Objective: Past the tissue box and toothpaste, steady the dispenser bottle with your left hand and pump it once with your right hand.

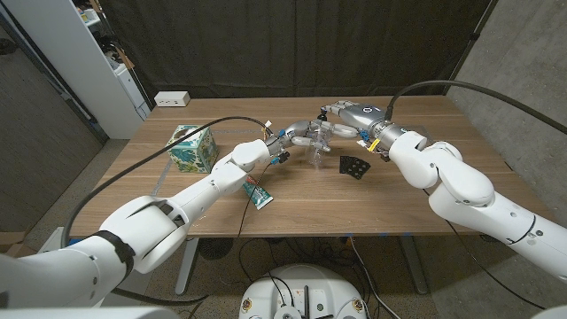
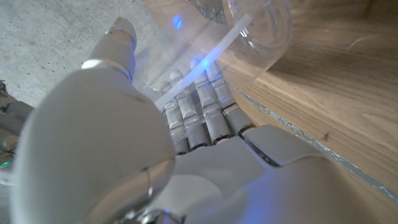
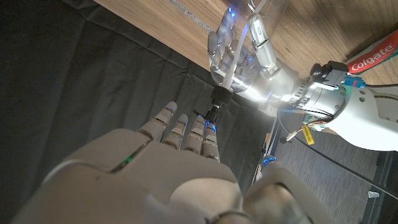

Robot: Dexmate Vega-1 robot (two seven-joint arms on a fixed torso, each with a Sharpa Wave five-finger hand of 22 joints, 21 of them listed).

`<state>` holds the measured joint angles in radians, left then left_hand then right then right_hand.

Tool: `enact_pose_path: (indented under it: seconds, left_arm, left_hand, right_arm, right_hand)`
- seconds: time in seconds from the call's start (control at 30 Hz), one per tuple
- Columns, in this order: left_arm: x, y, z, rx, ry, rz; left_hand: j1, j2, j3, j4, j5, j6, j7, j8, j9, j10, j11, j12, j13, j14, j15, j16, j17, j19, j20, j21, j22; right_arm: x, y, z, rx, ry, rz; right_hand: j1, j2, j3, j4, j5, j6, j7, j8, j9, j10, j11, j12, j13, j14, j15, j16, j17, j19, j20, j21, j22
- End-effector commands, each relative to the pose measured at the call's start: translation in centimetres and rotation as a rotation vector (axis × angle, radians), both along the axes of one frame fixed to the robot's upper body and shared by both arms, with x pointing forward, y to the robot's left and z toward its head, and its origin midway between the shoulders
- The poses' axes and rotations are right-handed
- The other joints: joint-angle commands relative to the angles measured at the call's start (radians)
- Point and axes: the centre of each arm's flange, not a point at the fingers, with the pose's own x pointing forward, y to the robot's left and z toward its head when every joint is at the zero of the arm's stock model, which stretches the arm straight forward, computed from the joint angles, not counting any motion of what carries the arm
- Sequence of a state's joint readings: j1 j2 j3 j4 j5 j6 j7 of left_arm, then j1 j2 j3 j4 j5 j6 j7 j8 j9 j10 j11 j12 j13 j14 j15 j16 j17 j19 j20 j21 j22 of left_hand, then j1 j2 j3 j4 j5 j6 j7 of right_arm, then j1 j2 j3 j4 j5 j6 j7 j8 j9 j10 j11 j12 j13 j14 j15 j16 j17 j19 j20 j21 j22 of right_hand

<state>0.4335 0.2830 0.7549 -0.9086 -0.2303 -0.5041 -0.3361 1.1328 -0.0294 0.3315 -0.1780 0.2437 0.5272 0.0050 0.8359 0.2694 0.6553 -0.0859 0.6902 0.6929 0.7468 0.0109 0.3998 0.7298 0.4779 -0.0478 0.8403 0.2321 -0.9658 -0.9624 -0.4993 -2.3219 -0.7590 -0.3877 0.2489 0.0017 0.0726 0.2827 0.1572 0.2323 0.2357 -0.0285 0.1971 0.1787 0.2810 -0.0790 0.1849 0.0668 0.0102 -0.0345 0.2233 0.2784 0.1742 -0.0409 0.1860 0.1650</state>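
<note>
A clear dispenser bottle (image 1: 319, 149) stands upright near the table's middle, past the tissue box (image 1: 193, 146) and the toothpaste (image 1: 259, 194). My left hand (image 1: 297, 135) grips the bottle from its left side, fingers wrapped around the clear body (image 2: 255, 28). My right hand (image 1: 351, 115) hovers at the bottle's top from the right, fingers stretched out and holding nothing. In the right wrist view its fingertips (image 3: 208, 134) reach close to the black pump head (image 3: 217, 99); whether they touch it is unclear. The left hand (image 3: 267, 59) shows there around the bottle (image 3: 230, 53).
A small black piece (image 1: 354, 167) lies on the table just right of the bottle. A white box (image 1: 172, 97) sits at the far left edge. A dark curtain hangs behind the table. Cables run along both arms.
</note>
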Motion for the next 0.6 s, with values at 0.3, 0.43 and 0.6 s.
enact_pose_path:
  seconds: [0.3,0.43,0.6]
  left_arm:
    - [-0.28,0.34,-0.21,-0.001,-0.004,0.006]
    - [-0.25,0.35,-0.3,0.0,-0.002,0.005]
    - [-0.23,0.46,-0.32,-0.002,-0.002,0.007]
  left_hand:
    - [0.111,0.164,0.002,0.005,0.0,0.095,-0.084,0.003,-0.002,0.127,-0.115,-0.004,0.004,0.1,-0.251,-0.008,0.004,-0.008,-0.11,0.02,-0.001]
    - [0.111,0.164,0.002,0.005,0.0,0.098,-0.083,0.004,-0.003,0.129,-0.116,-0.005,0.003,0.103,-0.251,-0.008,0.004,-0.009,-0.11,0.024,-0.002]
    - [0.11,0.164,0.002,0.005,0.0,0.099,-0.085,0.003,-0.004,0.13,-0.115,-0.008,0.003,0.105,-0.251,-0.011,0.004,-0.011,-0.111,0.029,-0.004]
  right_arm:
    - [-0.6,0.23,0.77,0.03,-0.039,0.035]
    - [-0.69,0.3,0.92,0.031,-0.042,0.04]
    - [-0.73,0.28,1.16,0.044,-0.051,0.047]
  right_hand:
    - [0.008,0.043,0.002,0.0,0.003,0.009,0.0,0.001,0.005,0.018,-0.008,0.008,0.123,0.013,-0.003,0.007,0.001,0.011,-0.015,0.009,0.003]
    - [0.008,0.042,0.002,0.0,0.003,0.009,0.0,0.001,0.005,0.02,-0.008,0.009,0.123,0.016,-0.001,0.008,0.0,0.013,-0.015,0.009,0.003]
    - [0.009,0.042,0.002,-0.001,0.003,0.011,0.001,0.001,0.005,0.021,-0.007,0.009,0.123,0.018,-0.001,0.009,0.0,0.015,-0.014,0.009,0.003]
